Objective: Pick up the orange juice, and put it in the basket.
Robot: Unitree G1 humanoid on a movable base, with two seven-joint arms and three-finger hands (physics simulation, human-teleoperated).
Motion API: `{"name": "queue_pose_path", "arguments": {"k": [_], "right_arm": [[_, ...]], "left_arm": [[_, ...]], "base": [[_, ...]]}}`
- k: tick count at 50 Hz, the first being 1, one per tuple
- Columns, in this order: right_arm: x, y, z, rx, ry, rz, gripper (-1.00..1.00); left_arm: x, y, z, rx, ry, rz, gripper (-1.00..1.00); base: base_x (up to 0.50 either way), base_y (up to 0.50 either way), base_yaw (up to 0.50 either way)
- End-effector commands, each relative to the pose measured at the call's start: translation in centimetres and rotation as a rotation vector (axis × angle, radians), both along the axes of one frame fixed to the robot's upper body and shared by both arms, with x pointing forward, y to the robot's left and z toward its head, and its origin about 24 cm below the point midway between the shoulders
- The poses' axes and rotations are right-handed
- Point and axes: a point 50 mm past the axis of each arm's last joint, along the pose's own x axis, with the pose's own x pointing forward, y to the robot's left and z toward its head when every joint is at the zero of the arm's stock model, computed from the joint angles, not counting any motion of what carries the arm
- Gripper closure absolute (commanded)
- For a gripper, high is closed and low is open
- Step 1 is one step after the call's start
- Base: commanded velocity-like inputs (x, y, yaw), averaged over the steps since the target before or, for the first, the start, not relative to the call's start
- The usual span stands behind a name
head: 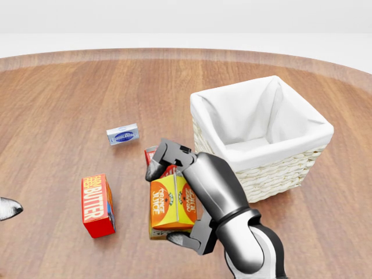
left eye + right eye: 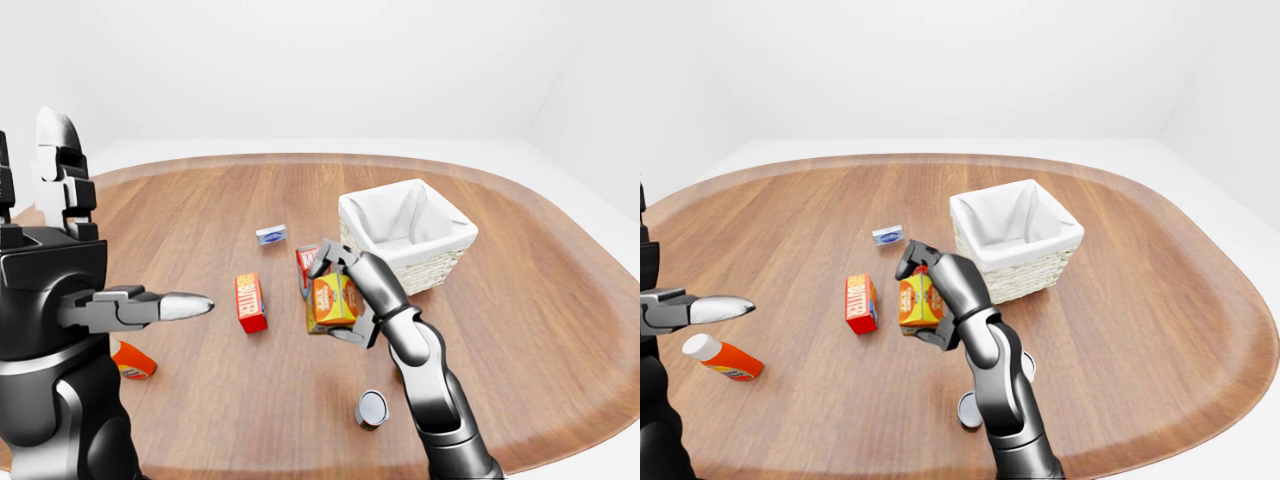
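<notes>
Wood-grain oval table [image 2: 1160, 300] carries everything; positions below are taken relative to the square white-lined wicker basket [image 1: 261, 139], which stands on the table toward the right of the head view.

Right hand [image 1: 185, 197]: grey, three-fingered, raised just left of the basket's lower left corner in the head view. Fingers [image 1: 163, 161] are clenched round the orange and yellow juice carton [image 1: 171, 206], one over its top, others under its base. The orange juice carton is held upright above the table surface, outside the basket, beside its wicker wall, not touching it.

Left hand [image 2: 150, 308]: far left of the basket in the left-eye view, well apart from it, fingers extended, grasping nothing; one silver fingertip [image 2: 190, 303] points toward the basket.

Red milk carton [image 1: 156, 156]: just left of the basket, mostly hidden behind the right hand and the juice carton.

Red butter box [image 1: 97, 206]: farther left of the basket, lying flat.

Orange bottle with a white cap [image 2: 722, 358]: far left of the basket in the right-eye view, lying on its side.

Small blue and white packet [image 1: 122, 135]: left of the basket, lying flat.

Small round can [image 2: 372, 409]: below the basket in the left-eye view, beside the right forearm.
</notes>
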Motion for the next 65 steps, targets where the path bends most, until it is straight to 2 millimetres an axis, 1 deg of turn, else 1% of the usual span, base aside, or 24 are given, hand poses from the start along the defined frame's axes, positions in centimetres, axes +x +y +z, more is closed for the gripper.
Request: {"name": "queue_pose_path", "arguments": {"k": [1, 2, 3, 4, 7, 9, 11, 14, 18, 19, 25, 26, 27, 30, 31, 38, 42, 45, 52, 55, 57, 58, 61, 65], "right_arm": [[0.0, 0.0, 4.7, 0.057, -0.149, 0.066, 1.00], [0.0, 0.0, 4.7, 0.057, -0.150, 0.066, 1.00], [0.3, 0.1, 7.2, 0.041, -0.231, 0.101, 1.00], [0.3, 0.2, 7.8, 0.037, -0.249, 0.109, 1.00], [0.4, 0.3, 8.5, 0.033, -0.274, 0.118, 1.00], [0.4, 0.3, 9.9, 0.034, -0.323, 0.127, 1.00], [0.4, 0.3, 10.2, 0.033, -0.338, 0.130, 1.00], [0.4, 0.3, 12.1, 0.037, -0.405, 0.141, 1.00], [0.4, 0.4, 13.3, 0.042, -0.452, 0.150, 1.00], [0.3, 0.5, 14.0, 0.041, -0.480, 0.155, 1.00], [0.2, 0.4, 15.8, 0.040, -0.544, 0.164, 1.00], [0.2, 0.4, 15.8, 0.041, -0.545, 0.165, 1.00], [0.2, 0.3, 16.5, 0.044, -0.568, 0.166, 1.00], [0.2, 0.3, 16.6, 0.045, -0.572, 0.169, 1.00], [0.3, 0.1, 17.4, 0.043, -0.598, 0.161, 1.00], [0.6, -0.2, 19.2, 0.055, -0.652, 0.160, 1.00], [0.9, -0.4, 20.7, 0.071, -0.690, 0.155, 1.00], [2.1, -0.9, 22.0, 0.103, -0.695, 0.132, 1.00], [4.4, -1.7, 23.7, 0.157, -0.663, 0.097, 1.00], [5.4, -2.0, 24.1, 0.169, -0.639, 0.076, 1.00], [6.5, -2.4, 24.3, 0.185, -0.607, 0.050, 1.00], [6.6, -2.4, 24.3, 0.186, -0.605, 0.048, 1.00], [8.2, -3.1, 24.5, 0.202, -0.553, 0.005, 1.00], [9.7, -3.8, 24.7, 0.223, -0.502, -0.039, 1.00]], "left_arm": [[-0.4, 0.0, 0.4, -0.001, -0.023, 0.000, -1.00], [-0.4, 0.0, 0.4, -0.001, -0.023, 0.000, -1.00], [-0.4, 0.0, 0.5, -0.002, -0.029, 0.000, -1.00], [-0.4, 0.0, 0.5, -0.002, -0.029, -0.001, -1.00], [-0.4, 0.0, 0.5, -0.002, -0.028, -0.002, -1.00], [-0.4, 0.0, 0.5, -0.003, -0.029, -0.002, -1.00], [-0.3, 0.0, 0.5, -0.003, -0.027, -0.002, -1.00], [-0.2, 0.0, 0.4, -0.003, -0.023, -0.003, -1.00], [-0.2, 0.0, 0.4, -0.003, -0.022, -0.004, -1.00], [-0.2, 0.0, 0.4, -0.003, -0.021, -0.004, -1.00], [0.0, 0.0, 0.2, -0.003, -0.009, -0.004, -1.00], [0.0, 0.0, 0.2, -0.003, -0.009, -0.004, -1.00], [0.1, 0.0, 0.2, -0.002, -0.007, -0.004, -1.00], [0.1, 0.0, 0.2, -0.002, -0.007, -0.004, -1.00], [0.3, -0.1, 0.0, 0.000, 0.006, -0.007, -1.00], [0.7, -0.1, -0.4, 0.002, 0.029, -0.006, -1.00], [1.0, -0.1, -0.6, 0.001, 0.043, -0.007, -1.00], [0.8, -0.1, -0.5, 0.002, 0.035, -0.006, -1.00], [0.5, -0.1, -0.3, 0.002, 0.021, -0.006, -1.00], [0.4, -0.1, -0.3, 0.002, 0.018, -0.005, -1.00], [0.3, -0.1, -0.2, 0.001, 0.012, -0.005, -1.00], [0.3, -0.1, -0.2, 0.001, 0.012, -0.005, -1.00], [0.3, 0.0, -0.2, 0.001, 0.012, -0.005, -1.00], [0.3, 0.0, -0.1, 0.000, 0.011, -0.005, -1.00]], "base": [[0.00, 0.00, 0.00], [0.00, 0.00, 0.00], [0.00, 0.00, 0.00], [0.00, 0.00, 0.00], [0.00, 0.00, 0.00], [0.00, 0.00, 0.00], [0.00, 0.00, 0.00], [0.00, 0.00, 0.00], [0.00, 0.00, 0.00], [0.00, 0.00, 0.00], [0.00, 0.00, 0.00], [0.00, 0.00, 0.00], [0.00, 0.00, 0.00], [0.00, 0.00, 0.00], [0.00, 0.00, 0.00], [0.00, 0.00, 0.00], [0.00, 0.00, 0.00], [0.00, 0.00, 0.00], [0.00, 0.00, 0.00], [0.00, 0.00, 0.00], [0.00, 0.00, 0.00], [0.00, 0.00, 0.00], [0.00, 0.00, 0.00], [0.00, 0.00, 0.00]]}}
